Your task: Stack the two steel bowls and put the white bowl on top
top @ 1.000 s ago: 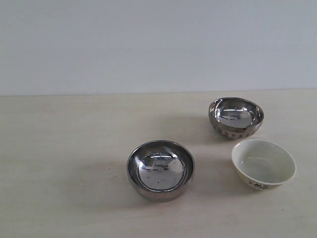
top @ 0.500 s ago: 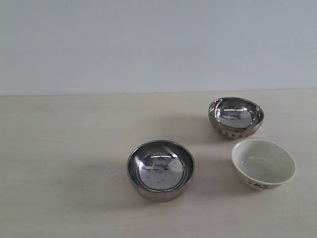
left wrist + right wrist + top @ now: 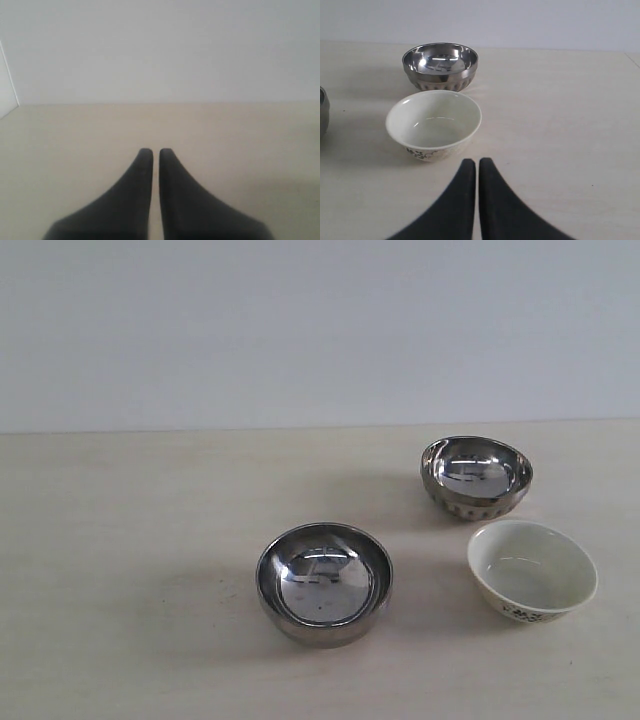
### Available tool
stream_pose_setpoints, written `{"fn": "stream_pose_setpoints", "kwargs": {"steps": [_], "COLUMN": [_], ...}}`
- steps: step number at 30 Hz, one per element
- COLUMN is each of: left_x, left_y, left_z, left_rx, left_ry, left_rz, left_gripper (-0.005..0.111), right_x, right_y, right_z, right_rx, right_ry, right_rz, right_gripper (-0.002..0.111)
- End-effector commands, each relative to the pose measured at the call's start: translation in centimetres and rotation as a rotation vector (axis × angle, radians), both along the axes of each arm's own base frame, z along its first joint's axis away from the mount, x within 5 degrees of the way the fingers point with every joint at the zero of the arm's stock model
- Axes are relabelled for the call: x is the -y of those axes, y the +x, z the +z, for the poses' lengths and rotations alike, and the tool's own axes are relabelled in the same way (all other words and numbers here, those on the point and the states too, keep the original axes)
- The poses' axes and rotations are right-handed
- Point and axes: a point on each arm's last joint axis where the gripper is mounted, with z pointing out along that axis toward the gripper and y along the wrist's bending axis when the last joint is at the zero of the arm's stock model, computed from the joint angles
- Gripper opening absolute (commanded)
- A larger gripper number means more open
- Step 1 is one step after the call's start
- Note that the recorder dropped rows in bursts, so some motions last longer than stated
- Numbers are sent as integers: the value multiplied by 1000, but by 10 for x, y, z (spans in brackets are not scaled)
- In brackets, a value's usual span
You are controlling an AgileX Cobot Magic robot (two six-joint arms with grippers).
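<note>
On the pale table (image 3: 120, 640), nothing stacked yet. Steel bowls, two: smooth steel bowl (image 3: 324, 583) near the middle, dimpled steel bowl (image 3: 476, 477) farther back to the right, well apart. White bowl (image 3: 531, 569), one, just beside the dimpled one. Grippers, two: left gripper (image 3: 151, 152) and right gripper (image 3: 471, 162), both pressed together, empty. We advise that the right opens, pinches the dimpled rim, lifts clear of the white bowl, and lowers centred into the smooth one

Ceramic bowl (image 3: 531, 578) before dimpled bowl (image 3: 476, 476); smooth bowl (image 3: 324, 582) left.
</note>
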Motion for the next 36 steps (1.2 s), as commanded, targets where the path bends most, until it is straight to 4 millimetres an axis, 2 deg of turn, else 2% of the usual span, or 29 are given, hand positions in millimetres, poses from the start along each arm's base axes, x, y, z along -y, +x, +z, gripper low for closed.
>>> {"fn": "stream_pose_setpoints", "kwargs": {"steps": [1, 3, 36], "left_x": [-1, -2, -1], "left_y": [-1, -2, -2], "left_z": [-8, -12, -13], "left_rx": [-75, -126, -132], "left_ry": [4, 8, -8], "left_rz": [12, 19, 16], "left_gripper": [4, 4, 4], "right_x": [0, 0, 0], "right_y": [0, 0, 0], "right_z": [1, 1, 1], "right_rx": [14, 14, 14], "right_ry": [-3, -3, -3], "right_rz": [1, 1, 1], "right_gripper": [0, 0, 0]}}
